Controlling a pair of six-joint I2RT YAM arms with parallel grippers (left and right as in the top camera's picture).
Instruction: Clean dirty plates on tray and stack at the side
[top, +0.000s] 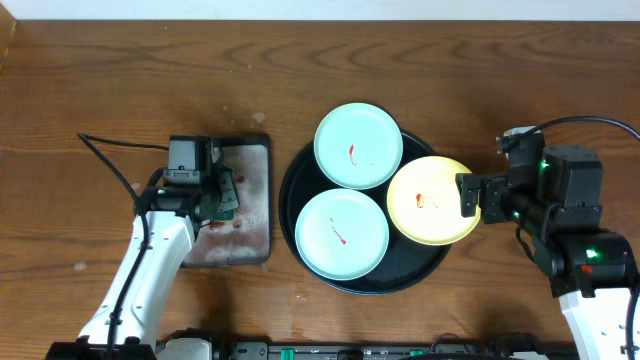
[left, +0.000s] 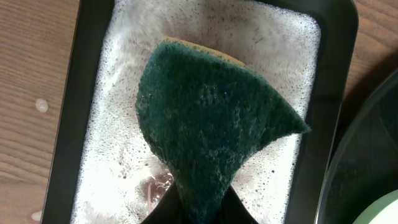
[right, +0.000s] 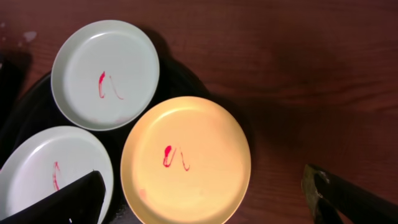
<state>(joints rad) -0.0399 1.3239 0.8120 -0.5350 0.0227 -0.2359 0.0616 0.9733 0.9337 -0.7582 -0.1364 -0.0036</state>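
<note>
Plates: 3 of them sit on the big black tray (top: 289, 200). Two are pale green-white, the top plate (top: 358, 146) & the bottom plate (top: 341, 235). One is the yellow plate (top: 433, 201). Each has a bit of red sauce on it. The yellow plate sticks out past the tray rim.

R gripper (top: 468, 196) is open as wide as it goes & holds nothing. In the R wrist view the yellow plate lies btw its jaws, lower down. One finger (right: 62, 202) is over the edge of the yellow plate, the other finger (right: 348, 202) is over bare table (right: 311, 74). Can't tell if they touch anything.

L gripper (left: 199, 214) is shut tight on a green sponge (left: 211, 124). The sponge sticks out in front of the jaws, bent & pinched at its near end. Under it is the small tray (left: 93, 93), smeared with a thin wet film & red sauce. All 3 plates are well off to the side of the L jaws.
</note>
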